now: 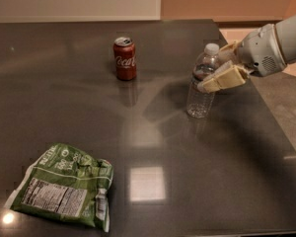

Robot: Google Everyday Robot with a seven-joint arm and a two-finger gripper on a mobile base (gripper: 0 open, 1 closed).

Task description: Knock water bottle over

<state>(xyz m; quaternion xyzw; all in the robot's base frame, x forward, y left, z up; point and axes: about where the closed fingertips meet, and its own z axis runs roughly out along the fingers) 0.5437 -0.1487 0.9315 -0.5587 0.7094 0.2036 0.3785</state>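
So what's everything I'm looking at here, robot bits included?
water bottle: one, clear with a white cap, standing on the right half of the table
soda can: one, red, upright, toward the back, left of the bottle
snack bag: one, green, lying flat at the front left
table: one, dark and glossy, holds all of the above
arm: one, white and grey, reaching in from the right
gripper: one, cream-coloured, fingers apart, at the bottle's upper half, one finger across its front
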